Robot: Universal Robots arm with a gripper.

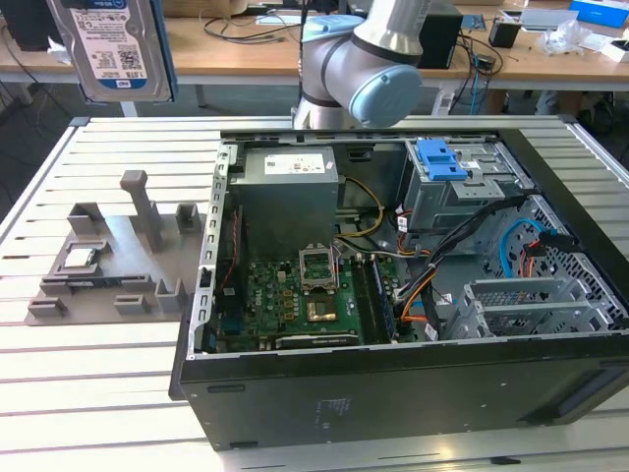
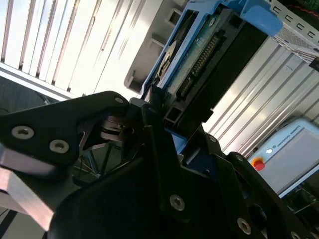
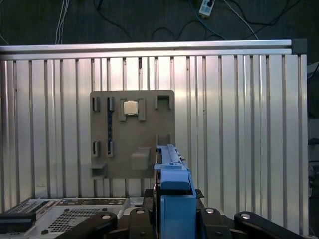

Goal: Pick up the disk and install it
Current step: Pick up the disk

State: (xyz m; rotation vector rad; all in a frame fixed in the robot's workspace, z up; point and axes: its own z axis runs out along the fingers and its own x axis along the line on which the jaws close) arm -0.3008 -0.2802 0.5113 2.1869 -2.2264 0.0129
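The black gripper (image 3: 174, 201) pinches the blue-framed flat silver-metal disk (image 1: 110, 44), long axis upright, high and well apart from the open black computer case (image 1: 344, 403) toward the exterior view's right.

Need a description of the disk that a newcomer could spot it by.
From the open computer case, look up toward the exterior view's left, above the slatted table. The disk hangs there in the gripper: a silver slab in a blue frame. Unlike the bare blue bracket inside the case, it carries a white barcoded label.
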